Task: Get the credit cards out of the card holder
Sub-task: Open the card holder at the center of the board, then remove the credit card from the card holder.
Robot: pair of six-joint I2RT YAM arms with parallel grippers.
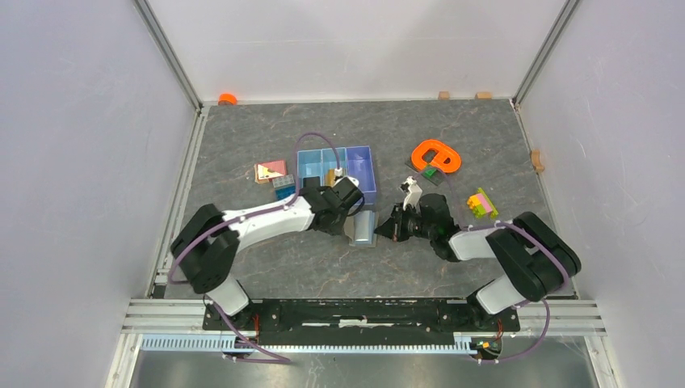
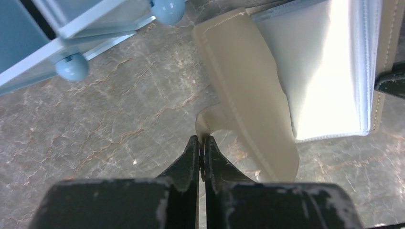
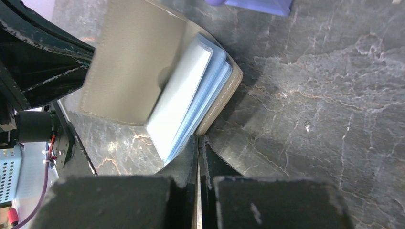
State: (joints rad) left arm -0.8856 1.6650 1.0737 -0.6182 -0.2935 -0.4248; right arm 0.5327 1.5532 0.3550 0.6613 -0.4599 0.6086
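Note:
The card holder (image 1: pixel 364 229) lies in the middle of the table between my two arms. In the left wrist view it is a tan folding wallet (image 2: pixel 248 95) opened on pale blue-white sleeves. My left gripper (image 2: pixel 202 143) is shut on a small tab of its tan flap. My right gripper (image 3: pixel 198 141) is shut on the edge of the tan cover, just below the fanned sleeves (image 3: pixel 184 100). From above, the left gripper (image 1: pixel 354 218) meets the holder from the left and the right gripper (image 1: pixel 388 229) from the right. I cannot make out any credit cards in the sleeves.
A blue-and-purple tray (image 1: pixel 339 170) stands just behind the holder, its round feet (image 2: pixel 71 67) close to my left gripper. Pink and tan blocks (image 1: pixel 271 172) lie to the tray's left. An orange ring piece (image 1: pixel 436 155) and coloured bricks (image 1: pixel 482 204) lie at the right.

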